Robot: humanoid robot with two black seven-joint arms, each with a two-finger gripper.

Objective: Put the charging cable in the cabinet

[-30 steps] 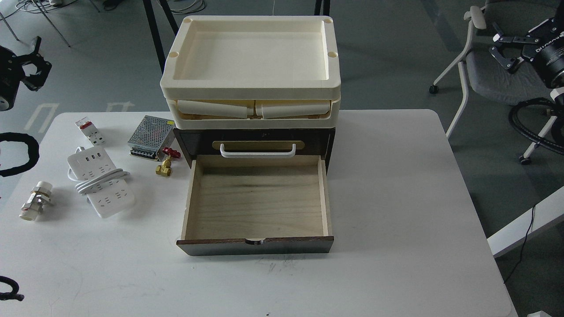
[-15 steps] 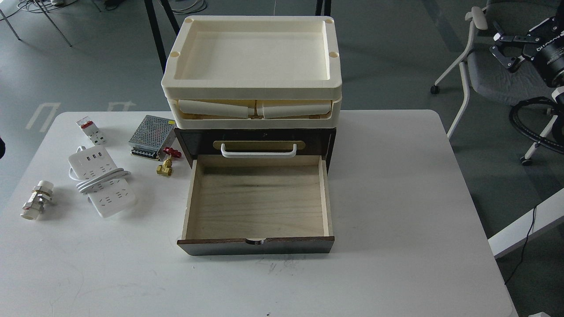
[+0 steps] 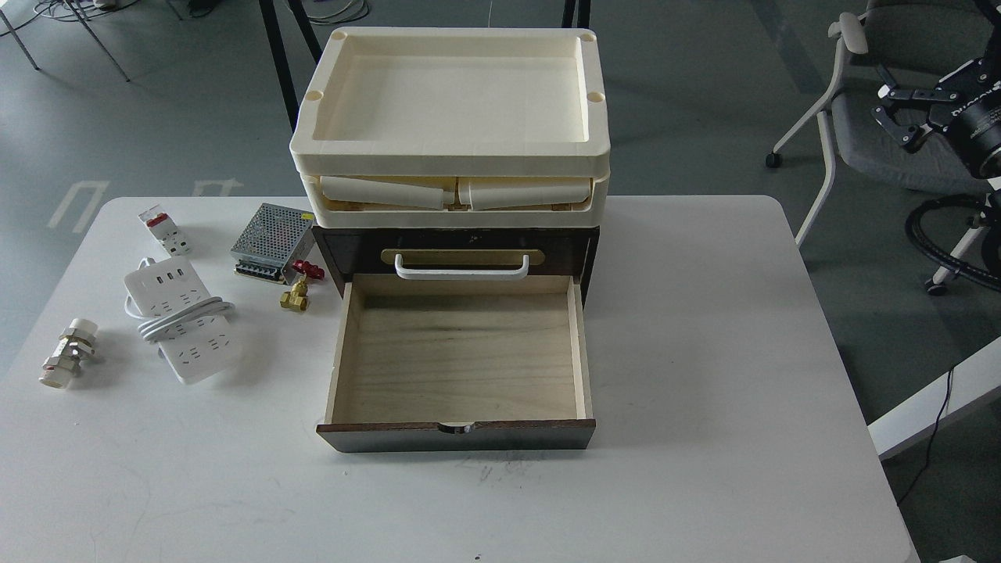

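Observation:
The charging cable (image 3: 181,324), a white power strip with its cord wrapped round its middle, lies on the white table left of the cabinet. The dark brown cabinet (image 3: 583,246) stands mid-table with cream trays (image 3: 453,102) stacked on top and a white bar handle (image 3: 460,270). Its light-wood drawer (image 3: 460,352) is pulled fully out and holds nothing. My right gripper (image 3: 895,117) hangs in the air off the table's far right corner, fingers apart and empty, far from the cable. My left gripper is out of view.
A perforated metal power supply box (image 3: 270,231), a white-and-red circuit breaker (image 3: 163,231) and a brass valve with a red handle (image 3: 297,293) lie near the cable. A white pipe fitting (image 3: 66,356) sits near the table's left edge. A grey chair (image 3: 876,148) stands beyond the right side.
My left arm, seen at the left edge one second ago, has withdrawn out of view. My right gripper has shifted slightly down and right. Nothing on the table has moved.

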